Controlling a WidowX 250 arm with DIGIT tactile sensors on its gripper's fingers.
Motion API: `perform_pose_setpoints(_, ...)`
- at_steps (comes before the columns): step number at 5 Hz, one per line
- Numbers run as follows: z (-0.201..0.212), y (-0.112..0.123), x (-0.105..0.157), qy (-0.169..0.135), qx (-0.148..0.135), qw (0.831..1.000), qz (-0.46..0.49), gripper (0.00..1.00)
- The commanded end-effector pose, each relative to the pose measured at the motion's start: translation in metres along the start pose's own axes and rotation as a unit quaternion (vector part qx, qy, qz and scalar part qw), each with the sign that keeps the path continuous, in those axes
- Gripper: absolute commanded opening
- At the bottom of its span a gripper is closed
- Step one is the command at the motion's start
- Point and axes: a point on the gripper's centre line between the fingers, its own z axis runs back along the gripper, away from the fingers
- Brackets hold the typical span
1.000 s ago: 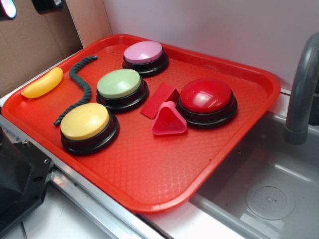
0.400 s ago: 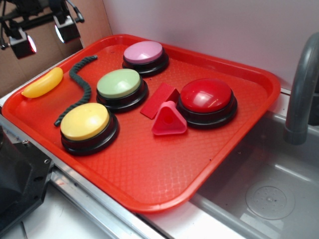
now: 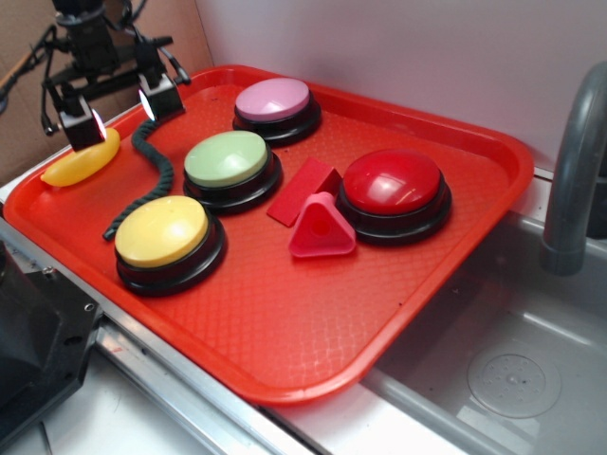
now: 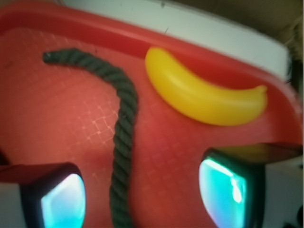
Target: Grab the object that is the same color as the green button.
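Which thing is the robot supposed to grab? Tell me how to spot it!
Look at the big red tray and go to its far left end, where the tool hovers. There, between the yellow banana and the green button, lies a rope. It is the only long, thin, wiggly thing, dark green and twisted, while its neighbours are round or smooth.

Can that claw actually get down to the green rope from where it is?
Probably yes. The gripper hangs open above the green rope, which runs between its fingers. Only the banana lies close, off to one side.
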Motion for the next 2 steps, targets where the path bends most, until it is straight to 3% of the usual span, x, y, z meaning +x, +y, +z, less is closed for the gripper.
perform_pose_setpoints(1, -0.0256, 0.0064, 0.0018, -0.002, -0.013, 1.000, 0.024, 1.00)
perform_pose_setpoints(2, -0.0332, 0.0058, 0.0012, 0.003, -0.011, 1.000, 0.021, 1.00)
